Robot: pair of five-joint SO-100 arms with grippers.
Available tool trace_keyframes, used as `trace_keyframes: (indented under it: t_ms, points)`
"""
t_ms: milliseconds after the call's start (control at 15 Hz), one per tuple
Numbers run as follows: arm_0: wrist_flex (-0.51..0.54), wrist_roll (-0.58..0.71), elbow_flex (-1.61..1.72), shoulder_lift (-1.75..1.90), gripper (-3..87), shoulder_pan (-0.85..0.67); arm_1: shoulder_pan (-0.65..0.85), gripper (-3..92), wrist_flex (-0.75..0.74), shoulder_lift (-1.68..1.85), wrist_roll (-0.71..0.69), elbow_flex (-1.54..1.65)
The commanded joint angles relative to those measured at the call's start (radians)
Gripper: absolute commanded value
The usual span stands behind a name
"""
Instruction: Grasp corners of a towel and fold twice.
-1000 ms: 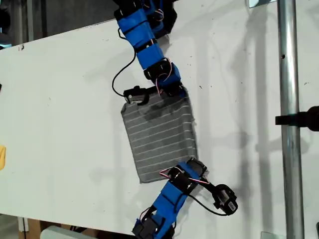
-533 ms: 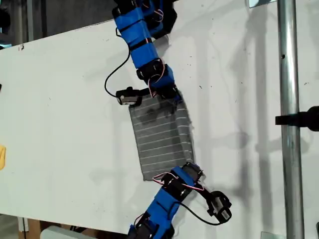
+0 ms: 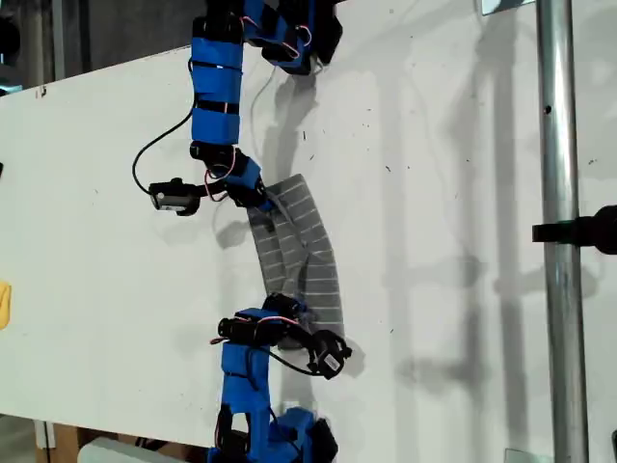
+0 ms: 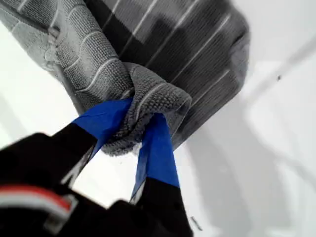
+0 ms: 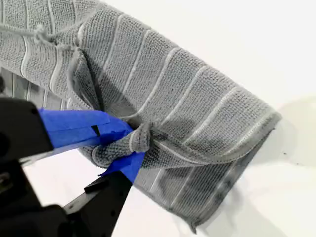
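Flanking the towel (image 3: 304, 256), a metal pole (image 3: 559, 231) stands well apart.

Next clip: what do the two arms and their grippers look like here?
Both arms are built of blue segments joined by black motor blocks, with thin black cables looping off them and red and white wires at the joints. Each carries a small black camera module by the wrist. My first gripper and my second gripper have black bodies with fingers wrapped in blue tape.
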Motion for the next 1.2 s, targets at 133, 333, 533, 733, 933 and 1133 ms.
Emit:
trace_keyframes:
  t_ms: [133,333,533,733,933,1133]
  points:
    - [-0.017,0.161,0.138,0.221,-1.0,-0.298,0.253,-0.2,-0.06,-0.275,-0.247,-0.428]
    - [-0.014,0.29,0.218,0.383,-1.0,-0.462,0.351,-0.2,-0.005,-0.344,-0.304,-0.647]
    - [0.02,0.287,0.239,0.448,-1.0,-0.44,0.341,-0.2,-0.003,-0.19,-0.31,-0.541]
    - [-0.018,0.156,0.318,0.431,-1.0,-0.314,0.318,-0.2,0.015,-0.161,-0.291,-0.393]
    - [-0.049,-0.011,0.383,0.43,-1.0,-0.178,0.245,-0.2,0.038,-0.137,-0.258,-0.284]
    - [-0.112,-0.141,0.422,0.4,-1.0,-0.058,0.186,-0.2,-0.006,-0.146,-0.219,-0.186]
